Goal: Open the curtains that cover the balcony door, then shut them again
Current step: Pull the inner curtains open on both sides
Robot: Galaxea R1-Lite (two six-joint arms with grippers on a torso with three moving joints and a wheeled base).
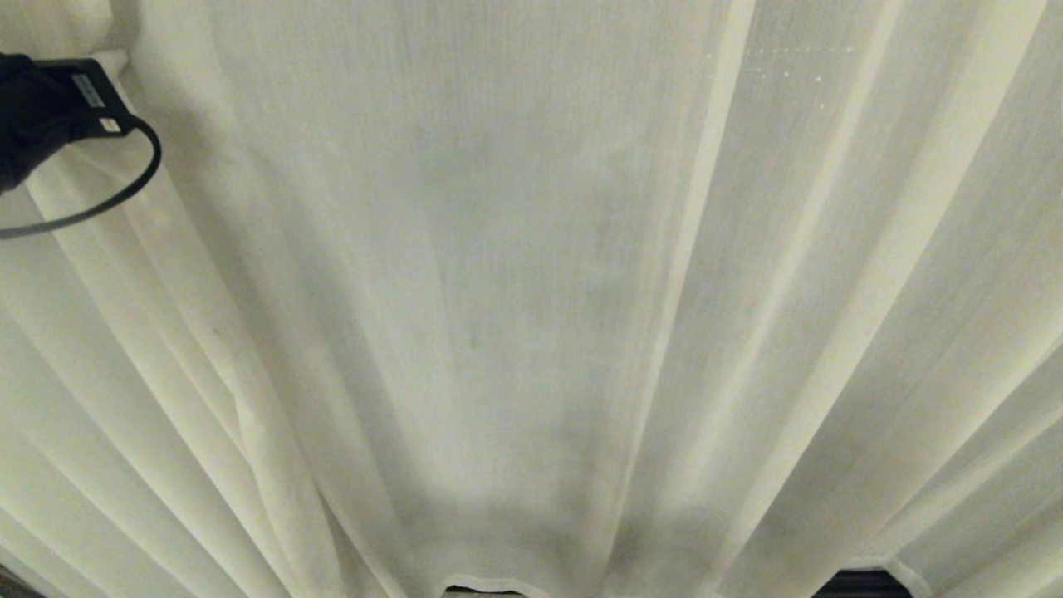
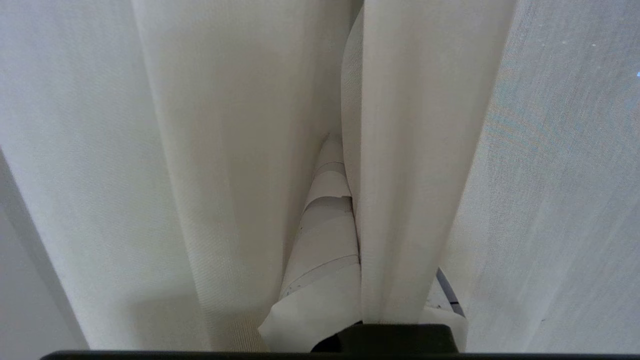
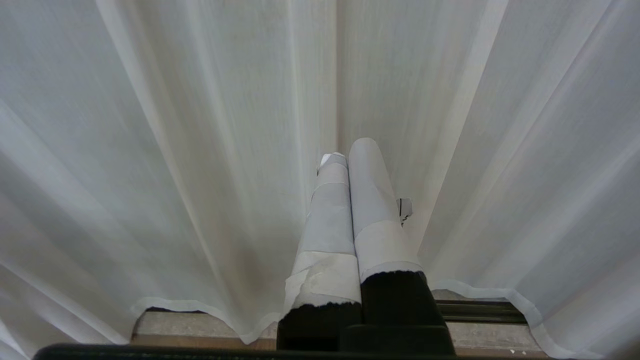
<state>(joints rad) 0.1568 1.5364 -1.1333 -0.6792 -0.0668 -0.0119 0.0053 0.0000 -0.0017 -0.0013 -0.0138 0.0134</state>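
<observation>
Off-white sheer curtains hang in long pleats across the whole head view, and the balcony door is hidden behind them. My left arm's black wrist shows at the top left, pushed into the folds. In the left wrist view my left gripper is shut on a thick fold of the curtains. One tape-wrapped finger lies beside that fold, which covers the other. My right gripper points at the curtains, its two taped fingers pressed together with nothing between them.
Under the curtain hem in the right wrist view lie a strip of floor and a dark floor rail. Small dark gaps show below the hem in the head view. A black cable loops from my left wrist.
</observation>
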